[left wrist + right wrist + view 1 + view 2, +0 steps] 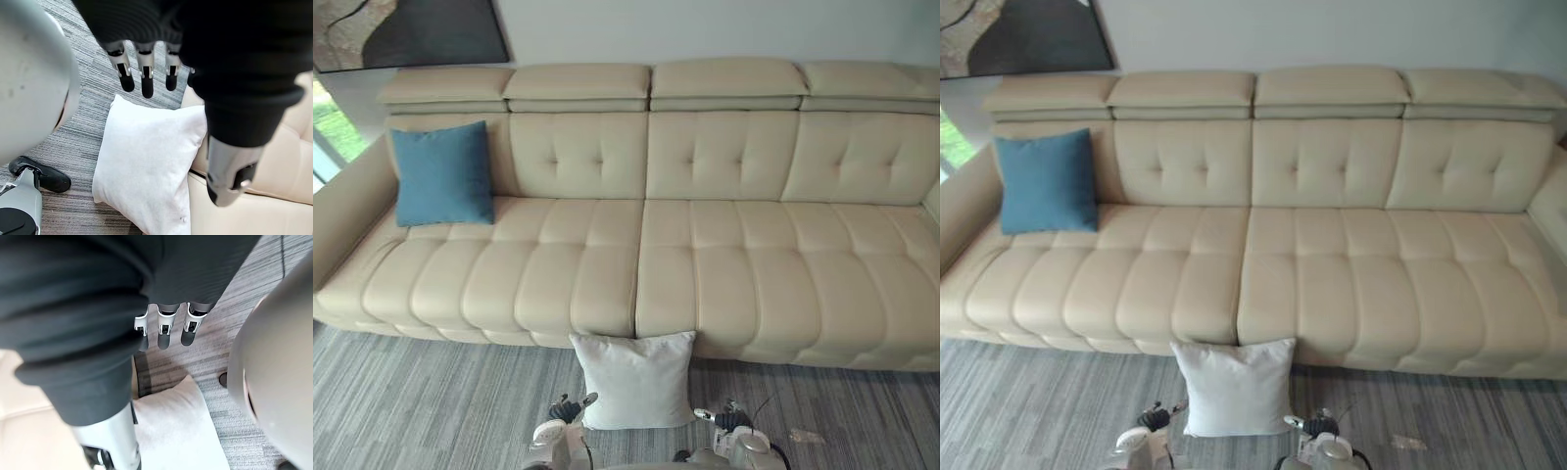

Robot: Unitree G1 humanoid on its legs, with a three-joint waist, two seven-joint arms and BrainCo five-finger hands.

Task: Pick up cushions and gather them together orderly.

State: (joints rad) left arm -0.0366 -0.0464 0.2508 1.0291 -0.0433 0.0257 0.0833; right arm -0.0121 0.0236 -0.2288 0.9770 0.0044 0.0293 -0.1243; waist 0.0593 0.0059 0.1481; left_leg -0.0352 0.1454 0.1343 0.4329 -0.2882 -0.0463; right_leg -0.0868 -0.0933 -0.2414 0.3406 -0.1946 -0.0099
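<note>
White cushion (634,380) on carpet (431,392), touching sofa (744,264); blue cushion (442,173) on L seat.

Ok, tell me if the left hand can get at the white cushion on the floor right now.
Probably yes: the left hand hangs open close by the white cushion, which leans on the sofa front, with nothing between them.

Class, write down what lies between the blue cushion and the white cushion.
Only bare sofa seat, seen in the left eye view: the blue cushion stands at its left end, the white cushion leans against its front.
</note>
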